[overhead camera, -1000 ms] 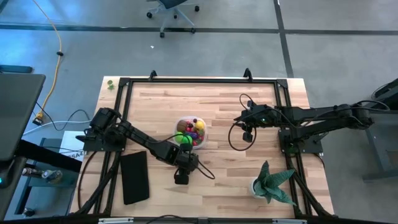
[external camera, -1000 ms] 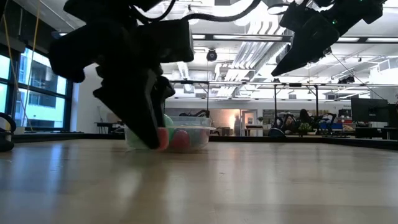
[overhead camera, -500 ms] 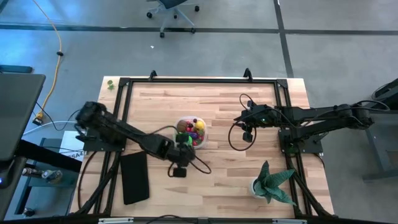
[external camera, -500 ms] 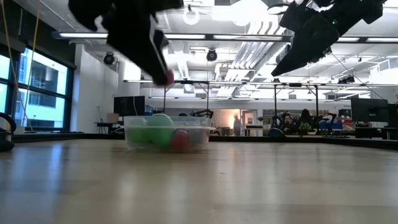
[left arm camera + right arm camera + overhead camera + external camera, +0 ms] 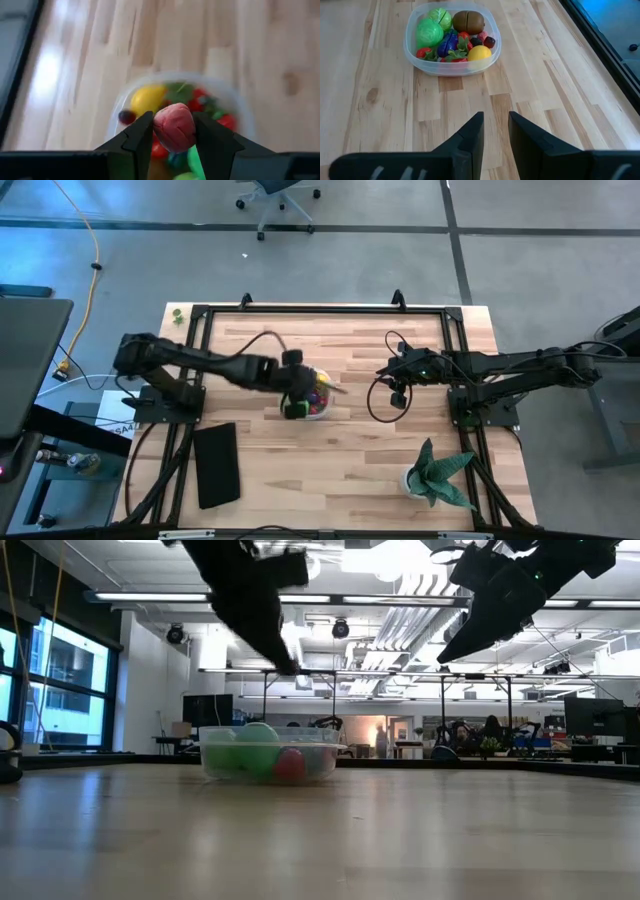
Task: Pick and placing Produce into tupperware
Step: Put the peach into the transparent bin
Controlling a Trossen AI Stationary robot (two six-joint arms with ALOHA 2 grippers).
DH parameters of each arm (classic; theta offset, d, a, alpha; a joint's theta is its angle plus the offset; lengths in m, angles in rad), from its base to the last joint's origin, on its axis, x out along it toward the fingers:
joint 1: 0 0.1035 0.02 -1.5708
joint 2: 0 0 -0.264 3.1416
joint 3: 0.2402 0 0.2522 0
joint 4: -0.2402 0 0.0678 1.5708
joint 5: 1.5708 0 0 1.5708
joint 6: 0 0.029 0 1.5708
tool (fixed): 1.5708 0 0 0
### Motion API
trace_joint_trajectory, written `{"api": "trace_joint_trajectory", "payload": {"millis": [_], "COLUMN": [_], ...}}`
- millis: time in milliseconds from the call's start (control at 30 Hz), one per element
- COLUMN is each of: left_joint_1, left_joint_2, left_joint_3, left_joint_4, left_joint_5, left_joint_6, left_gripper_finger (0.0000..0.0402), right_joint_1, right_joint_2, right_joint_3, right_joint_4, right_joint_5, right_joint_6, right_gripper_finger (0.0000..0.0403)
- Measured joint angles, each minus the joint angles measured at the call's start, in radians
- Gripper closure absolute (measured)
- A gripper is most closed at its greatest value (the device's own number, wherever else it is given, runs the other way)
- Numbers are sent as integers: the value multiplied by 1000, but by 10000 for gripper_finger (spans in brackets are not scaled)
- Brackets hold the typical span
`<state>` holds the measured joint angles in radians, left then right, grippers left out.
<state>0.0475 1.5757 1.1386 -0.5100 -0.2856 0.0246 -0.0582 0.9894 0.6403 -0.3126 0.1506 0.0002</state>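
Note:
The clear tub [image 5: 310,392] stands on the wooden table, holding toy produce: green balls [image 5: 430,31], a brown piece [image 5: 468,21], a yellow one [image 5: 479,52], and purple and red pieces. It also shows in the low view [image 5: 270,752] and below my left fingers [image 5: 235,107]. My left gripper [image 5: 294,402] hangs above the tub's left side, shut on a pinkish-red toy fruit [image 5: 174,125]. My right gripper [image 5: 398,394] hovers to the tub's right, raised off the table [image 5: 446,657], its fingers [image 5: 474,134] a narrow gap apart and holding nothing. My left gripper pinches the pinkish-red fruit's two sides [image 5: 158,131] between its two fingers. They come from above, pointing down at a slant. The fruit is lifted clear, in the air over the tub's contents.
A flat black slab [image 5: 216,464] lies at the table's near left. A spiky green potted plant [image 5: 437,475] stands at the near right. A black frame [image 5: 320,308] runs along the table's edges. Bare wood lies between the tub and my right gripper.
My left gripper has risen from the tabletop just near of the tub and moved toward the far edge. It now hangs over the tub with the pinkish-red fruit lifted clear.

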Motion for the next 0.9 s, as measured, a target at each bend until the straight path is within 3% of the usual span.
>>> {"api": "trace_joint_trajectory", "payload": {"millis": [400,900], "left_joint_1": [200,262], "left_joint_2": [125,193], "left_joint_3": [-1,-1], "left_joint_4": [6,14], "left_joint_5": [208,279], "left_joint_6": [51,57], "left_gripper_finger": [275,275], "right_joint_1": [0,0], "right_joint_2": [0,0], "right_joint_3": [0,0], "right_joint_4": [0,0], "right_joint_5": [0,0], "right_joint_6": [0,0], "right_gripper_finger": [324,324]}}
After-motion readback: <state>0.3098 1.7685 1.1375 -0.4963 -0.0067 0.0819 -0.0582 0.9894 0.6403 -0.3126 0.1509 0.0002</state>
